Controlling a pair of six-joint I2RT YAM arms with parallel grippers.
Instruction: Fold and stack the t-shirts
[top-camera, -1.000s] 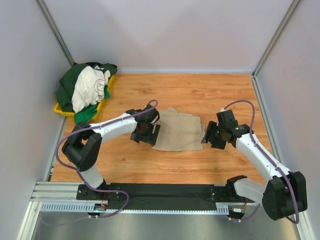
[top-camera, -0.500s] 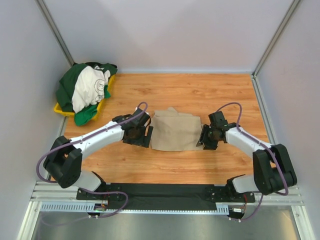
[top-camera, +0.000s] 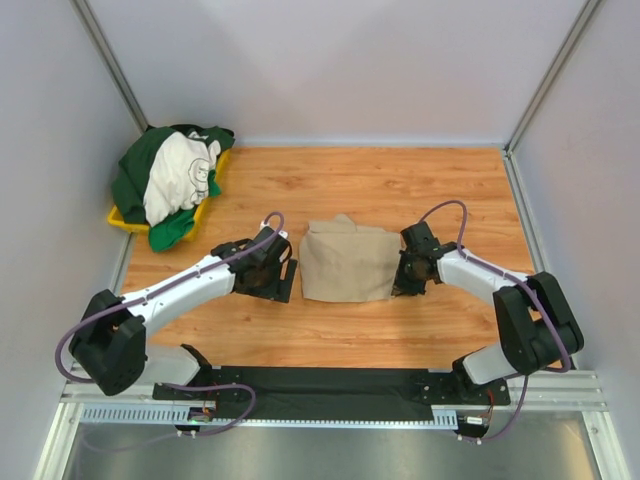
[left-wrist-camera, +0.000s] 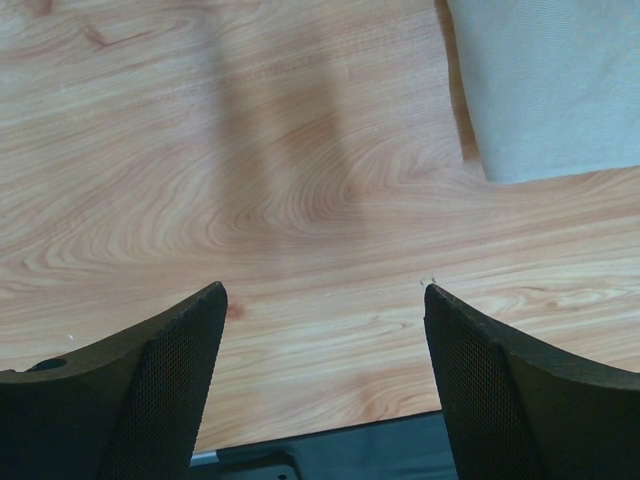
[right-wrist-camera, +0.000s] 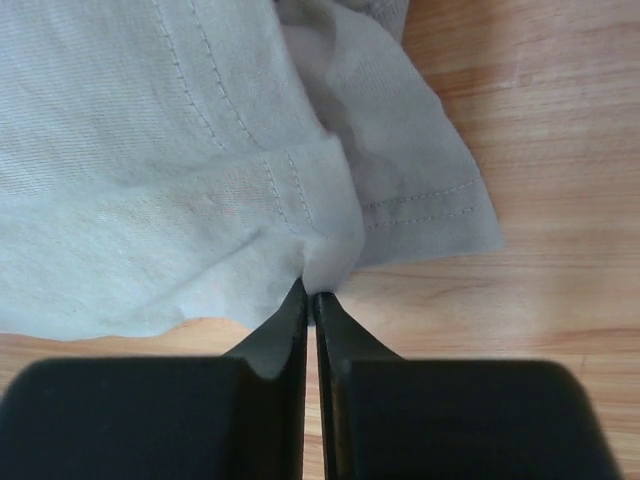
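Just one tan t-shirt (top-camera: 345, 262) — right gripper (right-wrist-camera: 311, 296) pinching it, left gripper (left-wrist-camera: 325, 300) spread.

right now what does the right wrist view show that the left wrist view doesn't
Only the right wrist view: the right gripper shut, pinching an edge of the tan t-shirt, with its layered folds and a stitched hem seen close up.

Only the left wrist view: the left gripper open and holding nothing, above the bare table, and a dark rail at the bottom edge.

Both: the tan t-shirt lying on the wooden table, though the left wrist view catches only one corner of it.
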